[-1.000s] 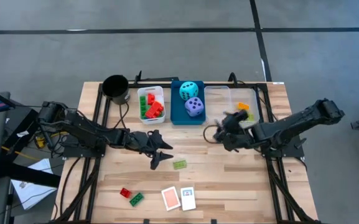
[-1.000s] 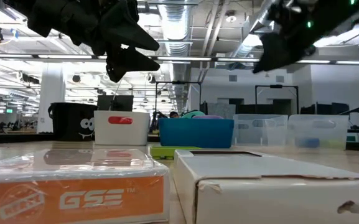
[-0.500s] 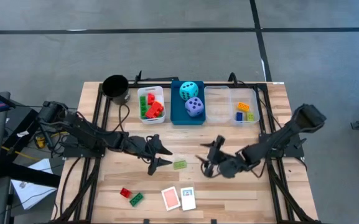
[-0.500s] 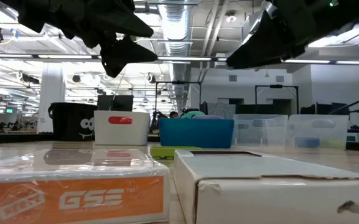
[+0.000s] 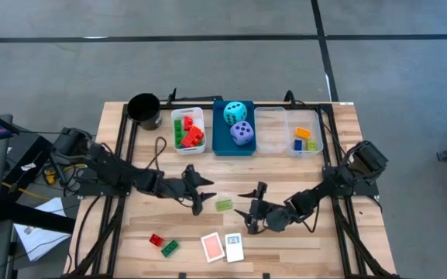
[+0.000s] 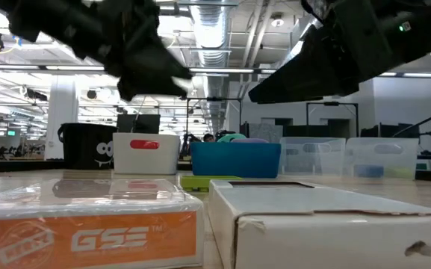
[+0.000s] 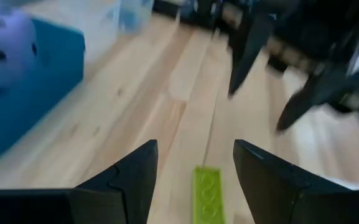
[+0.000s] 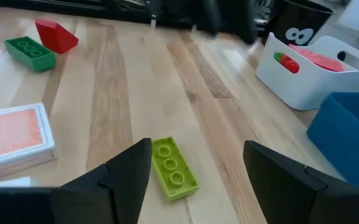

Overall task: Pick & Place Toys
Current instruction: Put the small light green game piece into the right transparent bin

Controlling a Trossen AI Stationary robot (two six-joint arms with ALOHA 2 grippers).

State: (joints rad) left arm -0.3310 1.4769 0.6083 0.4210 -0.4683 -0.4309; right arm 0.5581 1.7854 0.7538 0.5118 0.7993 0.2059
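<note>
- Between both tools, a light green brick (image 5: pixel 224 205) is lying flat on the bench (image 5: pixel 308 240).
- Left tool (image 5: pixel 201 195) is hovering just left of it, fingers parted, gripping nothing.
- Right tool (image 5: pixel 248 210) is hanging just right of it, fingers spread, carrying nothing.
- Two card boxes are sitting near the bench's front edge.

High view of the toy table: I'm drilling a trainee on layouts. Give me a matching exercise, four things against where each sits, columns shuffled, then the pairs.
Things:
1. small lime-green plastic brick
2. purple soft die
3. small orange plastic brick
4. round black cup

Places:
A. in the clear bin
B. at the table's far left corner
C. on bare wood between both grippers
D. in the blue bin

Pairs: 1-C, 2-D, 3-A, 4-B
</note>
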